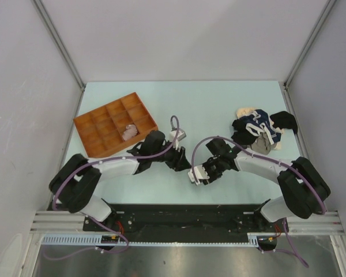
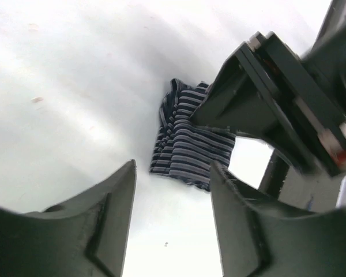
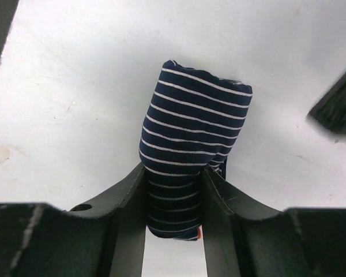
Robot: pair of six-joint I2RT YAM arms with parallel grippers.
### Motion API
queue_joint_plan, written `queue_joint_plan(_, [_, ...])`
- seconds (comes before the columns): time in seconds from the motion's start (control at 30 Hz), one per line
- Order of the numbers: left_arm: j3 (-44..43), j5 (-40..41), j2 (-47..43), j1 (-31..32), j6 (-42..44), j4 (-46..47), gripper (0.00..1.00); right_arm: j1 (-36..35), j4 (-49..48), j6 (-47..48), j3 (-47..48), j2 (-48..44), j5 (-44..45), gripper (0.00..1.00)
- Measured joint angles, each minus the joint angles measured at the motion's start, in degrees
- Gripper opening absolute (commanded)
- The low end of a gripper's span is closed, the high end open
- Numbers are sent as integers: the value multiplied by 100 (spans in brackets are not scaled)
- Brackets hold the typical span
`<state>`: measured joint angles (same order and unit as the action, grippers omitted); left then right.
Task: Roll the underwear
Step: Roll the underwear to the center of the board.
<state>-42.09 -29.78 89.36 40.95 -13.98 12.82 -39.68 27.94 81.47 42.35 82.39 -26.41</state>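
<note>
A folded dark navy underwear with thin white stripes (image 3: 193,135) stands between my right gripper's fingers (image 3: 174,179), which are shut on its lower end just above the table. In the left wrist view the same striped garment (image 2: 187,144) lies ahead of my left gripper (image 2: 173,164), which is open and empty, a short way from it. The right gripper's body (image 2: 265,104) covers the garment's right side there. In the top view both grippers, left (image 1: 183,163) and right (image 1: 203,172), meet at the table's middle front and hide the garment.
A pile of loose underwear (image 1: 258,130), navy, black and cream, lies at the back right. An orange compartmented tray (image 1: 98,124) sits at the back left with a pale pink roll (image 1: 128,131) in one compartment. Grey walls surround the table.
</note>
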Motion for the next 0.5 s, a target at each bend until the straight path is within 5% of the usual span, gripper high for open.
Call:
queue_joint_plan(0.23, [1414, 426, -1261, -334, -299, 876, 80, 361, 964, -50, 688, 529, -614, 28])
queue_joint_plan(0.4, [2011, 374, -1401, -566, -675, 1458, 81, 535, 1683, -37, 1123, 938, -975, 27])
queue_joint_plan(0.43, [2070, 352, -1392, -575, -774, 1576, 89, 566, 1779, -33, 1193, 1014, -1034, 27])
queue_joint_plan(0.5, [2144, 216, -1263, -577, -1010, 1943, 91, 608, 1910, -17, 1283, 1126, -1119, 27])
